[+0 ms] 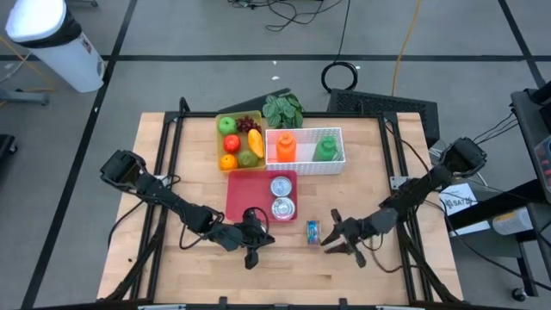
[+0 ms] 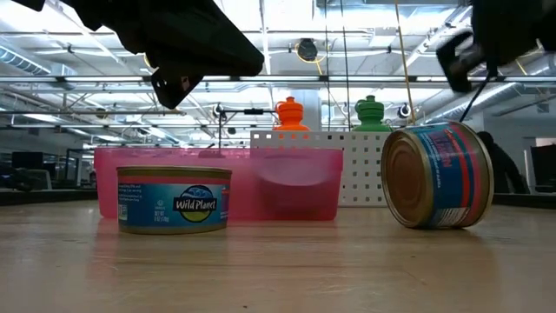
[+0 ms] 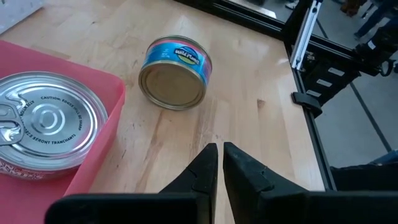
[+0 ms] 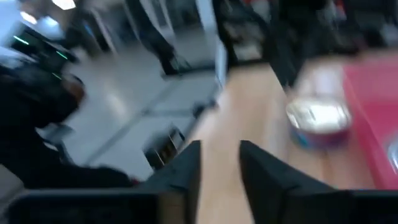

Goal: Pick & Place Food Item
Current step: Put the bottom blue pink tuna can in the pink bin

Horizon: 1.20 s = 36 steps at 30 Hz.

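A tuna can lies tipped on its side on the desk, between two empty hands.

The loose can rests on its side on the bare wood just right of the pink tray, touching neither hand. Two more cans stand upright in that tray, one behind the other. The left hand hangs near the tray's near edge, its fingers pressed almost together and holding nothing. The right hand sits just right of the fallen can with its fingers a little apart, a narrow gap between them, and nothing in its grip. Farther back stand a white basket holding an orange bottle and a green bottle, and a yellow-green tray of fruit to its left.
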Available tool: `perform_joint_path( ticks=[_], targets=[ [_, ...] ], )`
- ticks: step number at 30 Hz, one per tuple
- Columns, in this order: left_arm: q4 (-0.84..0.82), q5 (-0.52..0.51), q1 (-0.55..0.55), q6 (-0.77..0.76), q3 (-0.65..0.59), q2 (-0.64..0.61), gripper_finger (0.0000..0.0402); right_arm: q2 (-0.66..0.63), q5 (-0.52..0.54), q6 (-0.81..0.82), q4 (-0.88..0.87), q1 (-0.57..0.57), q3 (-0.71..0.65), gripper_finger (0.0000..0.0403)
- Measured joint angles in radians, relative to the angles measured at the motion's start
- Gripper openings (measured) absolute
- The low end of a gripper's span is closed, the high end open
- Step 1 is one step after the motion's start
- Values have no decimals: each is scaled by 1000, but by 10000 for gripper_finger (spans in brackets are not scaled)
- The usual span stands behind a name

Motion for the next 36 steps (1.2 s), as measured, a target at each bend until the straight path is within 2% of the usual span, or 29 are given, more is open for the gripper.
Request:
perform_joint_path(
  ticks=[4, 6, 9, 12, 15, 21, 29, 36],
  targets=[
    [0, 0, 0, 7, 0, 0, 35, 49, -51, -99, 188, 10, 19, 178],
    [0, -1, 0, 5, 0, 0, 35, 82, -52, -127, 169, 11, 55, 223],
    [0, -1, 0, 3, 0, 0, 35, 119, -49, -130, -67, 9, 150, 279],
    [1, -1, 0, 3, 0, 0, 35, 123, -49, -105, -465, 10, 268, 306],
    [1, -1, 0, 0, 0, 0, 35, 123, -50, -44, -729, 10, 345, 312],
    [0, -1, 0, -3, 0, 0, 35, 122, 11, 54, -861, 10, 356, 301],
    [0, -1, 0, 0, 0, 0, 35, 122, 261, 169, -1087, 8, 349, 282],
    [0, -1, 0, 0, 0, 0, 35, 122, 479, 245, -1085, 8, 349, 277]
  ],
)
